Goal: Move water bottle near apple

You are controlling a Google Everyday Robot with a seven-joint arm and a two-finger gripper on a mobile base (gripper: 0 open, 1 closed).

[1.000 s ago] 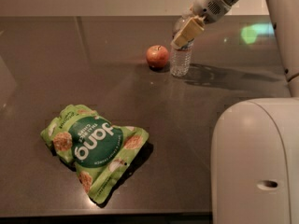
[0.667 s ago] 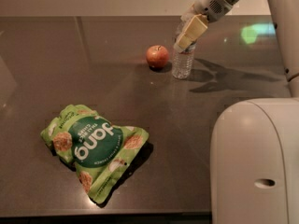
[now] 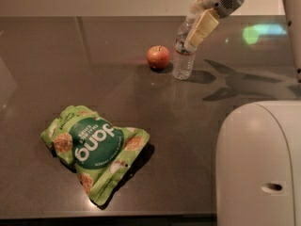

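While the water bottle (image 3: pixel 183 60) stands upright on the counter (image 3: pixel 117 88) just beside the apple (image 3: pixel 158 57), my claw (image 3: pixel 190 36) sits at its neck; it is open, not gripping.

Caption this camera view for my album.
Gripper at the top of the upright water bottle beside the apple; green snack bag in front.

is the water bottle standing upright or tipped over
Upright: the water bottle stands on its base on the table beside the apple, with the pincer at its upper part.
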